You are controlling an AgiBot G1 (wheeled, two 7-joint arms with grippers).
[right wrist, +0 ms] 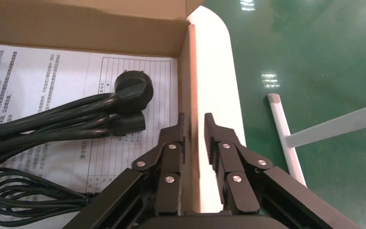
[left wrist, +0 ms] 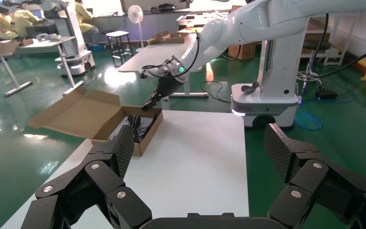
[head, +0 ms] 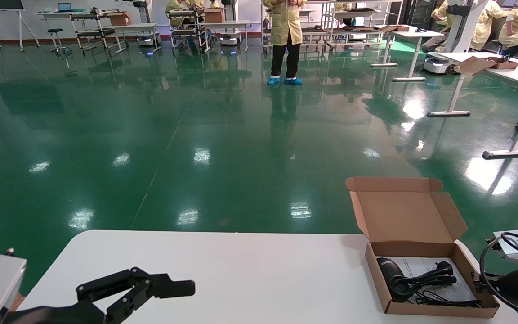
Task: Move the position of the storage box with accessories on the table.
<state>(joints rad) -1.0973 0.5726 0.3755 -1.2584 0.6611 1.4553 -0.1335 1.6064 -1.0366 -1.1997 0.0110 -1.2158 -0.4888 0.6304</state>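
The storage box (head: 403, 216), a brown cardboard mailer with its flap lid standing open, sits at the right end of the white table (head: 241, 270). Inside lie a black cylindrical device (head: 387, 270), coiled black cables (head: 425, 281) and a printed paper sheet (head: 421, 265). My right gripper (right wrist: 195, 119) straddles the box's right side wall (right wrist: 187, 71), one finger inside against the wall and one outside with a thin gap; its jaws are narrowly open. The cables (right wrist: 52, 124) and the sheet (right wrist: 52, 71) lie beside it. My left gripper (head: 182, 288) hovers open and empty over the table's near left.
The box stands close to the table's right edge and rounded far corner (right wrist: 214, 28). Green floor lies beyond. A person in yellow (head: 286, 40) stands far off, with other white tables (head: 416, 33) and robots behind. Bare tabletop (left wrist: 195, 157) stretches between my two grippers.
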